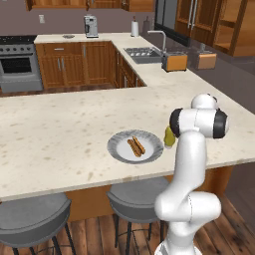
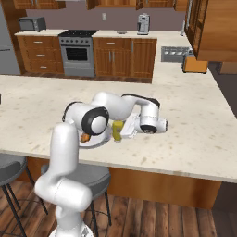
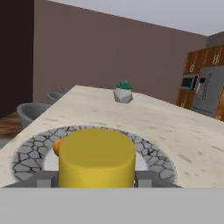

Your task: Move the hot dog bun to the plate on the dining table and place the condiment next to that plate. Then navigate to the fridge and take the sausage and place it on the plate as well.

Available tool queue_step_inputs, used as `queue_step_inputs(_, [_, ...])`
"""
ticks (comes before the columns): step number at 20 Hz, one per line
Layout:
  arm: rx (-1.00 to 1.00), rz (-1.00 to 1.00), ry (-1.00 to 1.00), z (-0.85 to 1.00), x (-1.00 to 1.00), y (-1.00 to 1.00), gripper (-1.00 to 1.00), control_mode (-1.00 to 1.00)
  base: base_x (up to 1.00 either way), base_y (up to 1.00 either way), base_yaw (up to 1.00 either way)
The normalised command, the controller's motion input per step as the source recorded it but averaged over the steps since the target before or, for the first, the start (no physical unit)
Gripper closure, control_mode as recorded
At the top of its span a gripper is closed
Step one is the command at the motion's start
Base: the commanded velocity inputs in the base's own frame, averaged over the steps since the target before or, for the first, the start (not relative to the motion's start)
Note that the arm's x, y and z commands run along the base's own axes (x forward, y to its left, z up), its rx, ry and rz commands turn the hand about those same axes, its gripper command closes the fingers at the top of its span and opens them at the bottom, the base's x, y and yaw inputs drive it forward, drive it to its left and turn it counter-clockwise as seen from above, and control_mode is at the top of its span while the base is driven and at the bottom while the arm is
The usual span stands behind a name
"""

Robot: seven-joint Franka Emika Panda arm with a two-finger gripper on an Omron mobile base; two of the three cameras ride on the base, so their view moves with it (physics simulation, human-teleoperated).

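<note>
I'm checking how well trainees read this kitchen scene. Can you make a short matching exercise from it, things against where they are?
Things:
1. hot dog bun
2. yellow condiment bottle
3. small potted plant
4. toaster

Places:
A. by the sink on the back counter
B. between the fingers of the hand
C. on the plate
D. far down the dining counter

Pairs: 1-C, 2-B, 3-D, 4-A

bun (image 1: 136,146) on plate (image 1: 119,149), condiment (image 1: 170,136) beside (right)
</note>
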Motion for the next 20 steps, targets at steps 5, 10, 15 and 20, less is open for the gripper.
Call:
queue_step_inputs(5, [0.0,0.04,0.0,-0.23,0.26,0.0,1.0,-1.0,0.0,0.0,0.0])
queue_step_inputs(10, [0.0,0.03,0.0,-0.38,0.02,0.0,-1.0,-1.0,0.0,0.0,0.0])
queue_step_inputs(15, [0.0,0.02,0.0,-0.18,-0.05,0.0,-1.0,-1.0,0.0,0.0,0.0])
queue_step_inputs(20, [0.0,0.0,-0.04,0.05,0.0,0.06,-1.0,-1.0,0.0,0.0,0.0])
